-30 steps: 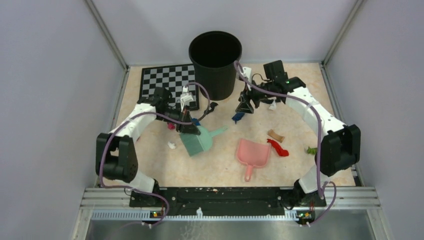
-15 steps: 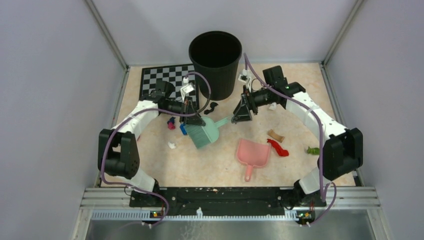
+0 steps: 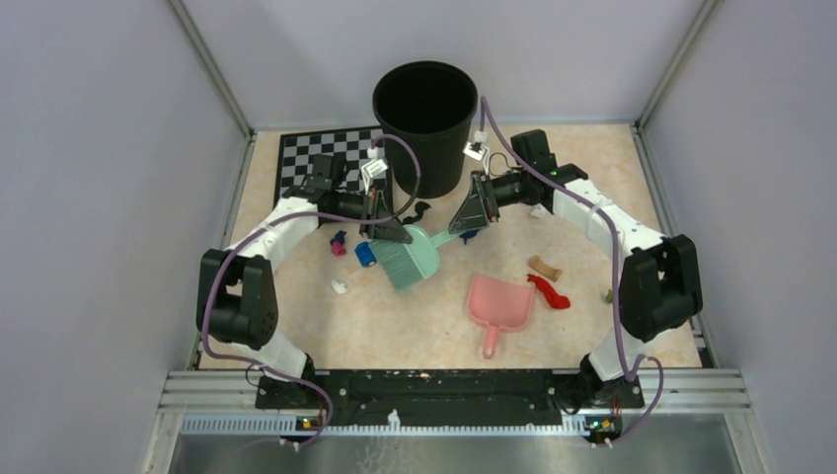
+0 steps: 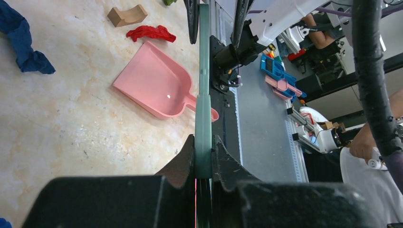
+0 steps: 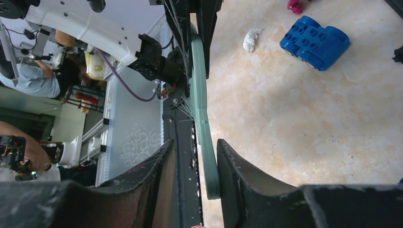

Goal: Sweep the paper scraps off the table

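Grey-walled cell, peach marbled table [image 3: 415, 331], black bin [image 3: 424, 109] at the back next to a checkerboard mat [image 3: 316, 158]. Left gripper [image 4: 203, 142] is clenched on the flat green brush [image 4: 204, 71], pads tight on both faces of the head end. Right gripper [image 5: 196, 145] has its fingers spread either side of the handle tip. There's a visible gap on one side, so it isn't pinched on. Overhead, the brush head is held well above the table centre-left, between the two grippers, and the bristles don't touch. Paper scraps are scattered and none are collected: black scrap [image 3: 419, 209] at the foot of the bin, blue scrap [image 3: 468, 235] under the right gripper, pink scrap [image 3: 338, 247] and white scrap [image 3: 340, 287] on the left, and red scrap [image 3: 549, 292] by a tan wooden block just right of the pink dustpan [image 3: 498, 301]. A blue toy brick [image 3: 366, 254] is just beside the brush head and isn't ours to sweep. My read on handling: the scraps are light, soft twists that will skitter or roll rather than slide, so push them with the bristles and don't pinch. The brush is thin, stiff plastic and probably slick. Grip the flat handle mid-length across its faces, or it will pivot under sweep load.
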Robot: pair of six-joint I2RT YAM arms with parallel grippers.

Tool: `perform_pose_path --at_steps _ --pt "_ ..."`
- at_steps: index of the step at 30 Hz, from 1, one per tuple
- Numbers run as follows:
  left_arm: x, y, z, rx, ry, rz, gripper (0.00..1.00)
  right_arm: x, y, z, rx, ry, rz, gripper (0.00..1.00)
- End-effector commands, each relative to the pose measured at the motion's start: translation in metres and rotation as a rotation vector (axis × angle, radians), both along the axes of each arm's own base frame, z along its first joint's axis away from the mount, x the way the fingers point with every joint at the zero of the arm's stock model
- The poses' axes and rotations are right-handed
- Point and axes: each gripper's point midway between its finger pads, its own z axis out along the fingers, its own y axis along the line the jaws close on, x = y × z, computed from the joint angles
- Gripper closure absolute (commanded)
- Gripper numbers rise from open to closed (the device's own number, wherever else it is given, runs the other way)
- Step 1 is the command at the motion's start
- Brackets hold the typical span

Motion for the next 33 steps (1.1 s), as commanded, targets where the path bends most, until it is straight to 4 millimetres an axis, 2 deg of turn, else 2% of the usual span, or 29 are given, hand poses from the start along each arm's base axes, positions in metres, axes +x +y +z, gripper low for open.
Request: perform_pose_path --at_steps 1,13,19,33 --pt "0.001 -0.002 0.005 -0.043 0.012 -0.023 1.0 -0.004 0.001 0.006 0.027 -0.038 0.029 0.64" --pt "0.003 -0.003 0.002 -0.052 0.084 -0.028 1.0 -0.007 -0.005 -0.005 -0.013 -0.09 0.03 0.72" --pt "0.003 -0.003 0.003 -0.057 0.088 -0.031 1.0 -0.008 -0.005 -0.009 -0.02 -0.085 0.031 0.72" --pt "0.001 -0.002 -0.002 -0.044 0.099 -0.013 1.0 -0.006 -0.003 -0.008 -0.005 -0.071 0.021 0.77"
